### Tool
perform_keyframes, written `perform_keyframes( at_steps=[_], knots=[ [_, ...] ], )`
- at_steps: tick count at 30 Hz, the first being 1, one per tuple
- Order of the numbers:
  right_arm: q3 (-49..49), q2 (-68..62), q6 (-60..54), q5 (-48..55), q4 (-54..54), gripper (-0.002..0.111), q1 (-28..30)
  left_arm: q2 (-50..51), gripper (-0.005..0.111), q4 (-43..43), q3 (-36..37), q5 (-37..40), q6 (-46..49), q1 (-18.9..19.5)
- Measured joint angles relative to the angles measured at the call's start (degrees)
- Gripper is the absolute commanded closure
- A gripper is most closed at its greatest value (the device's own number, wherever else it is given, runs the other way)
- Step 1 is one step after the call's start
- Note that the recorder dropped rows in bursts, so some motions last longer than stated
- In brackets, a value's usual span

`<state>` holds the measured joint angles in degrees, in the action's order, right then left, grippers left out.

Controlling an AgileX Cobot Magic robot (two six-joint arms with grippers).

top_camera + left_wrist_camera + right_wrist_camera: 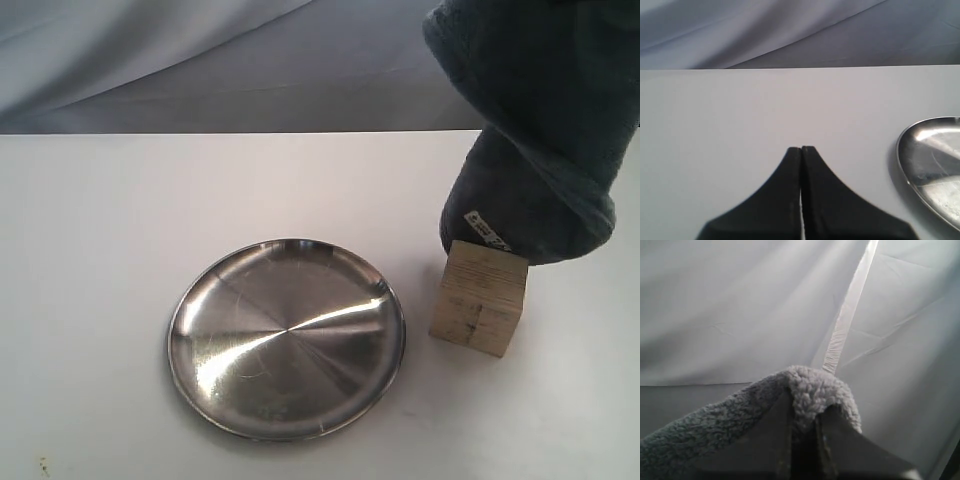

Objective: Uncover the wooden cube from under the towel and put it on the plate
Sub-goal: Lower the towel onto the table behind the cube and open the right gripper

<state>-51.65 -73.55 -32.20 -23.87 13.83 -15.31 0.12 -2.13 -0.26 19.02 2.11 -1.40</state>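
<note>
On the white table, just right of the plate: finds the wooden cube standing flat, front and side faces in open view, apart from the plate's rim. Records the towel hanging in the air above and behind the cube, with its lower fold and sewn label at the cube's top rear edge; cannot tell whether touching. Shows, in the right wrist view, the right gripper with fingers clamped on a ridge of towel pile. Judges the uncovering as good as done. Leaves outstanding: towel put clear, cube grasped, carried and set on the plate. Finds the plate bare. Shows the left gripper with fingers pressed together, holding nothing, over bare table with the plate's rim near. Notes the surface as plain, matt and flat, marked only by a small speck at the lower left of the exterior view. Notes pale grey draped cloth behind the table; sees no more of the room.
</note>
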Motion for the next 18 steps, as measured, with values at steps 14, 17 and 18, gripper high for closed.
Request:
perform_keyframes(
  at_steps=[14,17,18],
  knots=[
    [-6.3,-20.7,3.7,-9.8,0.1,0.108,0.0,0.0,0.106,0.0,0.0,0.0,0.0,0.0],
    [-8.9,-24.1,4.3,-5.7,0.2,0.108,0.0,0.0,0.106,0.0,0.0,0.0,0.0,0.0],
    [-9.7,-25.1,4.5,-3.7,0.2,0.108,0.0,0.0,0.106,0.0,0.0,0.0,0.0,0.0]
  ],
)
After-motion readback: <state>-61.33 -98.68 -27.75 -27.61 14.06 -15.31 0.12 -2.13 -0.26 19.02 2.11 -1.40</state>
